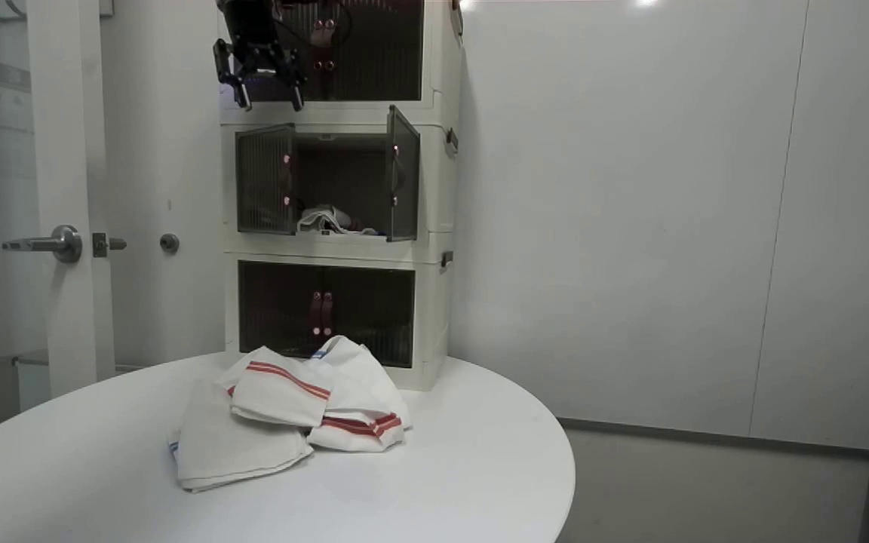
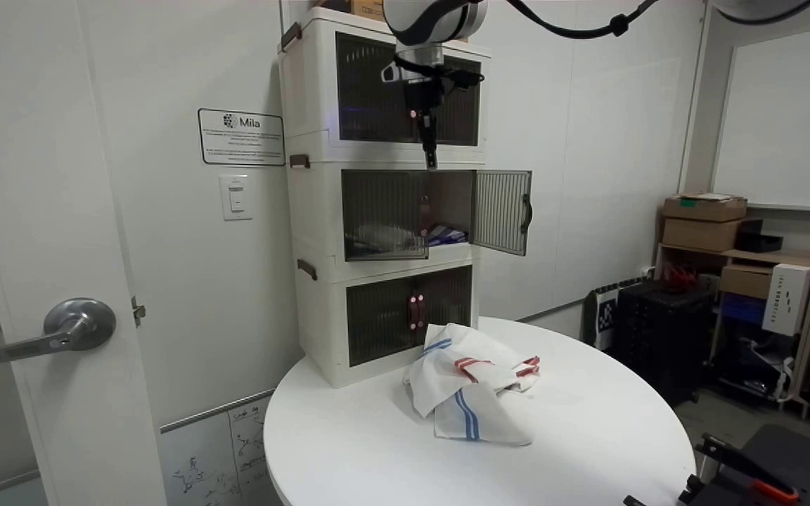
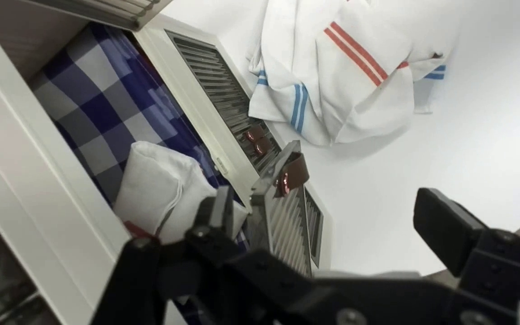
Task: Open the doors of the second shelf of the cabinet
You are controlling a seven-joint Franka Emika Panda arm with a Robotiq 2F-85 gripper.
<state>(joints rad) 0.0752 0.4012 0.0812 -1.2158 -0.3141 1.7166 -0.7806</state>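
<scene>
Firstly, in an exterior view: doors (image 1: 403,177), one pair, smoky panels, at the second shelf (image 1: 340,170), middle tier of the white cabinet (image 1: 434,317). Both upright, long axis vertical as seen, swung outward, one wider than its mate; free edges point out from the interior. Gripper (image 1: 271,105): fingers spread apart, directed downward, before the upper tier (image 1: 382,53). Inside the shelf, wrist view: white cloth (image 3: 151,180), blue checked cloth (image 3: 106,108). On the round table (image 1: 472,483): striped cloths (image 1: 276,400).
</scene>
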